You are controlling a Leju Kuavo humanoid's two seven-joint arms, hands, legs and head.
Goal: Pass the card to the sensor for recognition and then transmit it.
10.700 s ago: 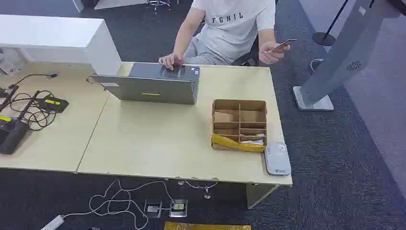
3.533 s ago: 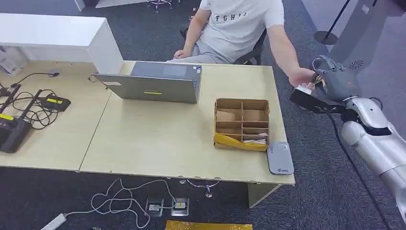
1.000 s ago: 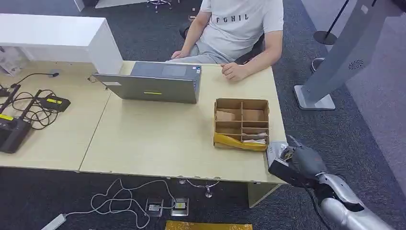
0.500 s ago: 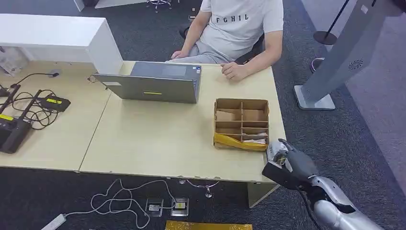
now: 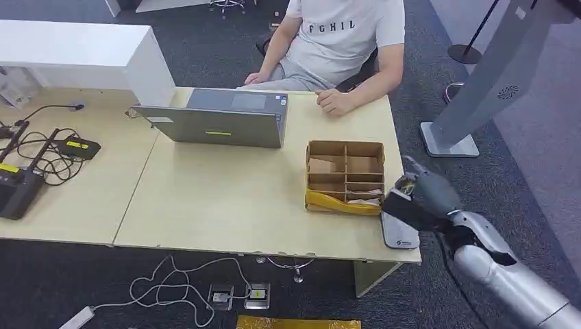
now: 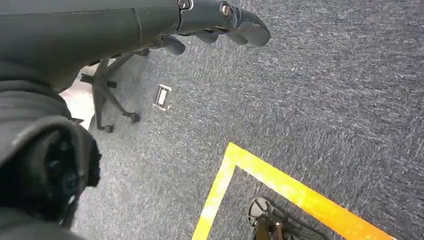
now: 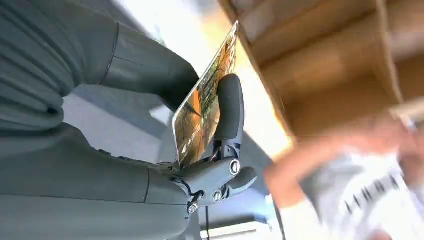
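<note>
Right robot hand pinching card between thumb and finger, above sensor

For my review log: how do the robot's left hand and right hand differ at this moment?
The right hand pinches the card between thumb and finger; the left hand holds nothing. The right hand is raised at the table's corner beside the cardboard box; the left hand hangs over carpet. Both are dark grey.

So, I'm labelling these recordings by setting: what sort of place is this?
Probably an office or reception desk: a pale wooden desk carries an open grey laptop, a person in a white T-shirt sits behind it, and dark grey carpet covers the floor.
</note>
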